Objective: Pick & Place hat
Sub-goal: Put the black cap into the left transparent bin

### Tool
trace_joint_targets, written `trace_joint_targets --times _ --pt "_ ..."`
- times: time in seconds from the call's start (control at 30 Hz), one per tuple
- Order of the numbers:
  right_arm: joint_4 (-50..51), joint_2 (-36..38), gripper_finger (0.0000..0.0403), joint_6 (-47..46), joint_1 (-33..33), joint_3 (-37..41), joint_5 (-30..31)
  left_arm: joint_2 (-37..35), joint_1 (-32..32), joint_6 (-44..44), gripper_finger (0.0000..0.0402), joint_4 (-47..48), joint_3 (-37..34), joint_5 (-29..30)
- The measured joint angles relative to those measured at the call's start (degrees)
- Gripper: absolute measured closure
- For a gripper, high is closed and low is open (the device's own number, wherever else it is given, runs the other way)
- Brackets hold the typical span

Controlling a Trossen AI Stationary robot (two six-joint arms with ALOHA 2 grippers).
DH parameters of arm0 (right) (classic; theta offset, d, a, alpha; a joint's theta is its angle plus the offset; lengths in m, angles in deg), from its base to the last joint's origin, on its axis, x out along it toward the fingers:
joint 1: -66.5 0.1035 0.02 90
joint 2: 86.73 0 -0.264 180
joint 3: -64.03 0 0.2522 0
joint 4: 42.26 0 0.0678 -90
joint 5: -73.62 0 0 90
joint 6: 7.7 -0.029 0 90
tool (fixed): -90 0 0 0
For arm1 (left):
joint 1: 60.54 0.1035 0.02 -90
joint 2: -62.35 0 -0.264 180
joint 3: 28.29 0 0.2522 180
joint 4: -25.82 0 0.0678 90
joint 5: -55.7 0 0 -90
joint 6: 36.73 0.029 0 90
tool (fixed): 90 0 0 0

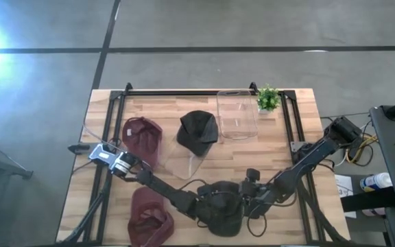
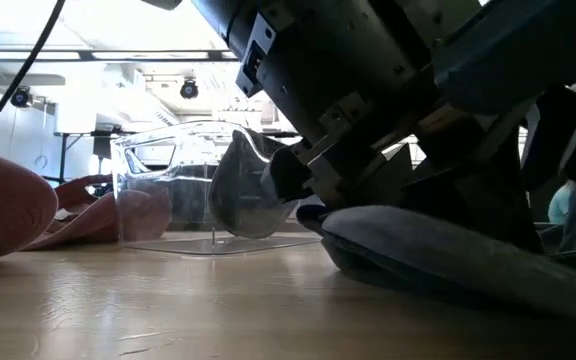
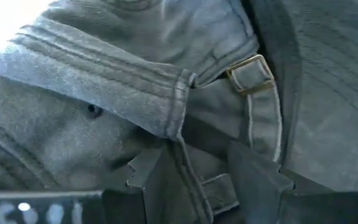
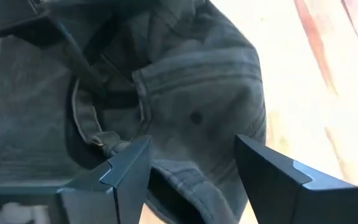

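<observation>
Presently we list: left gripper (image 3: 194, 180), fingers astride the dark hat's (image 1: 219, 209) back edge; right gripper (image 4: 191, 165), fingers parted around its crown; hat at 6 o'clock on the bench (image 1: 300, 130); maroon caps (image 1: 142, 137) at 9.

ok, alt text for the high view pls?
Both end effectors, left and right, meet over a dark cap at the wooden table's near edge. To the left sit two maroon caps; farther back, another dark cap, a clear bin and a small plant.
</observation>
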Motion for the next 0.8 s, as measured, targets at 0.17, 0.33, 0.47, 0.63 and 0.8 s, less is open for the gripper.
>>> trace_joint_targets --times 0.17,0.33,0.47,0.63,0.8 --pt "-1.97 0.11 0.0179 3.32 -2.44 0.00 -0.27 0.00 -0.41 0.23 0.0235 -1.94 -0.01 0.44" --pt "0.41 2.94 0.0179 7.09 -4.62 -1.86 -3.27 0.00 -0.51 0.20 0.0235 -1.46 -0.04 1.00" --pt "0.53 3.75 0.0179 7.97 -5.24 -1.16 -2.28 0.02 -0.51 -0.24 0.0235 -1.48 -0.07 2.40" --pt "-7.01 -0.35 0.0179 6.64 -5.70 1.70 -5.01 0.11 -0.54 -1.59 0.0235 -2.40 1.17 2.69" --pt "-9.49 -4.44 0.0179 6.43 -5.17 2.71 -6.84 0.11 -0.68 -1.67 0.0235 -2.35 1.79 2.81"
